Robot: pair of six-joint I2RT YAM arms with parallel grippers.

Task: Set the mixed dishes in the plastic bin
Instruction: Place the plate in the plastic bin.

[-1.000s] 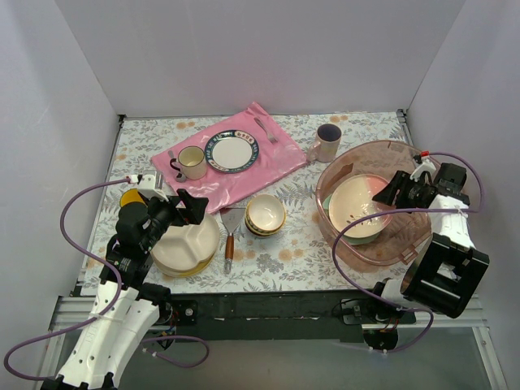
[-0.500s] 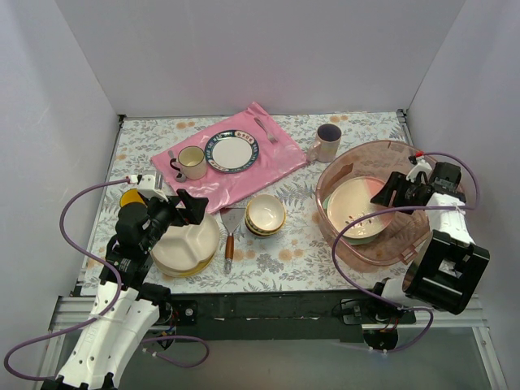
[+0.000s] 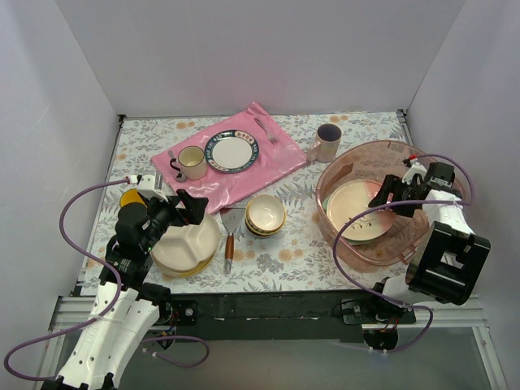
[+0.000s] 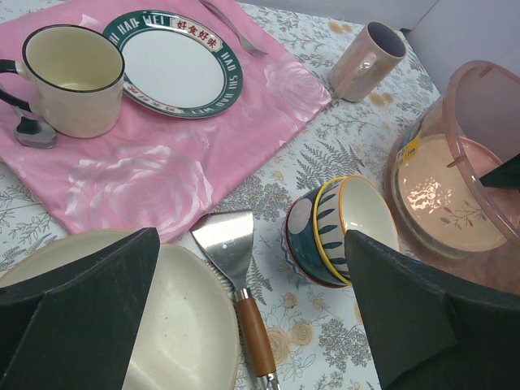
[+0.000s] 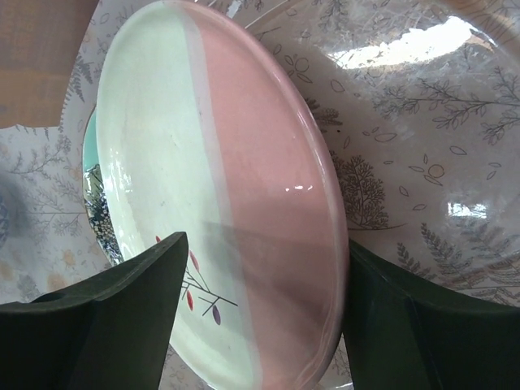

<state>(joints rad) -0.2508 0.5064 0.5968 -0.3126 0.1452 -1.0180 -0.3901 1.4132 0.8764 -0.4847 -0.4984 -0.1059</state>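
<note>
Both claws stand spread. My right gripper point(image 3: 391, 193) hangs inside the plastic bin point(image 3: 370, 146), at the right edge of the cream and pink plate point(image 3: 360, 211). In the wrist view its jaws are wide apart with that plate's pink rim between them, and I cannot tell whether either finger touches it. The plate lies tilted in the bin on a mint-green plate point(image 5: 88, 158), whose edge peeks out at the left.

My left gripper point(image 3: 195, 205) hovers at the near left of the table, jaws as wide as they go and holding nothing, above the far rim of the cream divided plate point(image 3: 188, 244). Just right of that plate lies a spatula point(image 4: 231, 244), and beside it sits a nested stack of small bowls point(image 4: 341, 227). All of these are outside the bin.

A pinkish mug point(image 3: 328, 142) stands upright on the table near the bin's far left rim. A yellow mug point(image 3: 128, 197) shows only partly behind my left arm.

Farther back, the pink mat point(image 3: 244, 175) carries a blue-rimmed white plate point(image 3: 231, 152) and a cream mug point(image 3: 192, 162) — well apart from the bin.
</note>
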